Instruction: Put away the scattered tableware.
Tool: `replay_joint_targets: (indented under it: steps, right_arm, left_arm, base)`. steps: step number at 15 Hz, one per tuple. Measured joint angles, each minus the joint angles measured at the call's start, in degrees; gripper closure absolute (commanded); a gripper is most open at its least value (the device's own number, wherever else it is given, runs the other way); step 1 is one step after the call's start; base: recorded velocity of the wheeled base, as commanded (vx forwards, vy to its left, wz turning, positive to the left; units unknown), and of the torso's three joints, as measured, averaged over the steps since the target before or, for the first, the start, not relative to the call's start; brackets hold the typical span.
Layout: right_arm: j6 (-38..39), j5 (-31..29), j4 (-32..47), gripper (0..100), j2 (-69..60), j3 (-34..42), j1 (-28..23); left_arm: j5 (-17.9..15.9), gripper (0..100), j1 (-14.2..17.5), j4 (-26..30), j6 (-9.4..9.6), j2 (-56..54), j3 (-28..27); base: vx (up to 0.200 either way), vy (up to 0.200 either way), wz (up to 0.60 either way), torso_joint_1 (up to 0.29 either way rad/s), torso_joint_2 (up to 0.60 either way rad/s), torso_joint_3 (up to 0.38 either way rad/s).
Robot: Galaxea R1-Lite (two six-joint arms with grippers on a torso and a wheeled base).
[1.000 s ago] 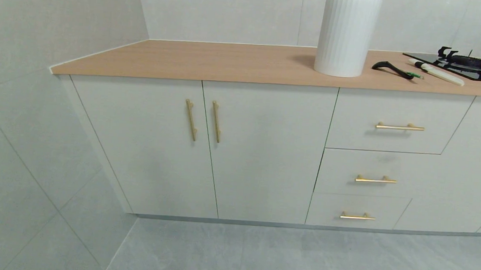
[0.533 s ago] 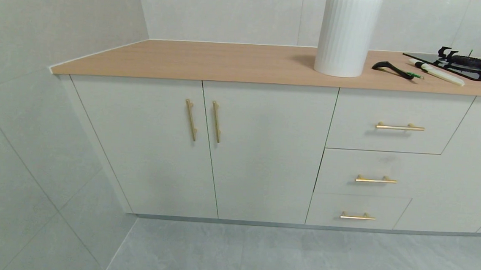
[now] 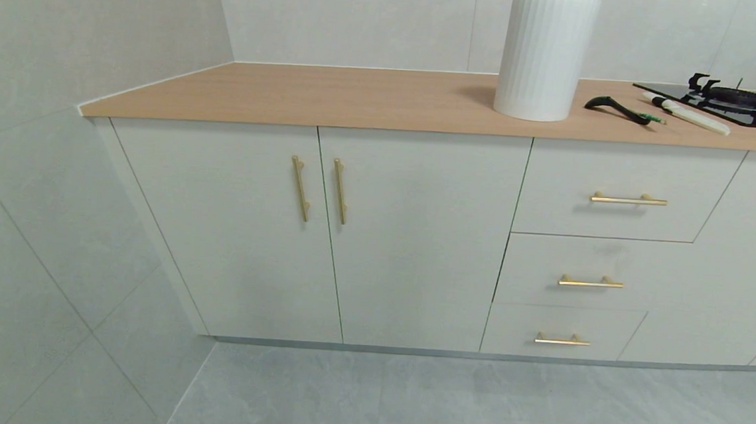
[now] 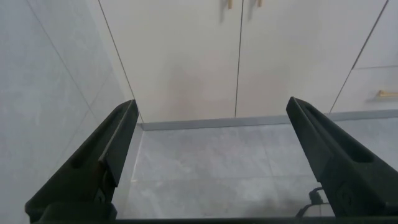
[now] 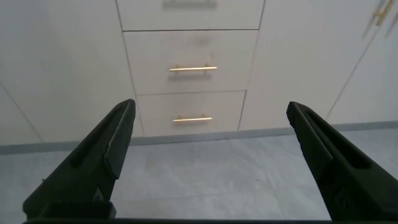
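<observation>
Peeler [image 3: 615, 109] and white-handled utensil [image 3: 687, 114] are left beside the ribbed canister [image 3: 544, 57], unstowed. Left pincer [image 4: 211, 109] and right pincer [image 5: 210, 109] are held open, empty.

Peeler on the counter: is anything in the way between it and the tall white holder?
Nothing visible. The peeler lies on the counter right of the holder, bare wood between them. The white utensil lies on the peeler's other side.

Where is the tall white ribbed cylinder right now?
In the head view, the tall white ribbed cylinder stands upright on the light wooden countertop, toward the right, with the black curved-handled utensil lying just right of it.
</observation>
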Motion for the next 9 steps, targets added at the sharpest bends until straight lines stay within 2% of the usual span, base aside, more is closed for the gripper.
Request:
replay_joint_targets:
  steps: [5,9]
  right_arm:
    - [4.4,1.1,1.1,0,0.4,0.1,0.2]
    - [0.1,6.8,3.0,0,-0.1,0.0,-0.2]
  left_arm:
    - [0.1,0,0.0,0.0,-1.51,0.0,0.0]
    - [0.1,0,0.0,0.0,-1.97,0.0,0.0]
  base:
    - [0.000,0.000,0.00,0.000,0.00,0.000]
    - [0.000,0.000,0.00,0.000,0.00,0.000]
